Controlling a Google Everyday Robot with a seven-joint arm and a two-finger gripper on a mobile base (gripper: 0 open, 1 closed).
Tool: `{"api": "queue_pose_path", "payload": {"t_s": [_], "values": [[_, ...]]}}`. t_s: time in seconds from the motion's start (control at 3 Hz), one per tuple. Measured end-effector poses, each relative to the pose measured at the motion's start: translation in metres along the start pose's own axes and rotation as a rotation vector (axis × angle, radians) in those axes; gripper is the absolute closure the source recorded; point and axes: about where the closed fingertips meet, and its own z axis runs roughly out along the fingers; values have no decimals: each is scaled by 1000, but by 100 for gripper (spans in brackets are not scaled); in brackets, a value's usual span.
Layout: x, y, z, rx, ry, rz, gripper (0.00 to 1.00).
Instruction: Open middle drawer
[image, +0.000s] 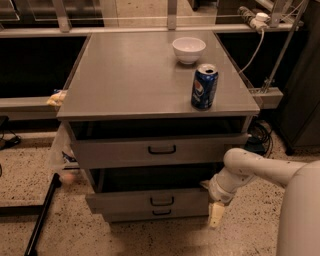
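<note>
The grey cabinet (150, 75) has three drawers stacked under its flat top. The middle drawer (120, 200) has a flat grey front with a small black bar handle (160, 201). It stands pulled out toward me, with a dark gap above its front. My gripper (214, 202) is at the right end of the middle drawer's front, on the end of the white arm (260, 167) that reaches in from the right. The top drawer (115, 150) sits slightly out. The bottom drawer (130, 215) shows only as a thin strip under the middle one.
A blue soda can (204, 86) and a white bowl (188, 49) stand on the cabinet top. A black pole (42, 215) leans at the lower left. A shelf rail (25, 107) runs at the left, and cables and a dark unit (300, 100) are at the right. The floor is speckled.
</note>
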Motion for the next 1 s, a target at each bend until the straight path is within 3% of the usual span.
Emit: {"api": "queue_pose_path", "payload": {"t_s": [0.67,1.0], "values": [[4,49,-7,-123,10,68,0],[4,49,-8,-124,10,68,0]]}}
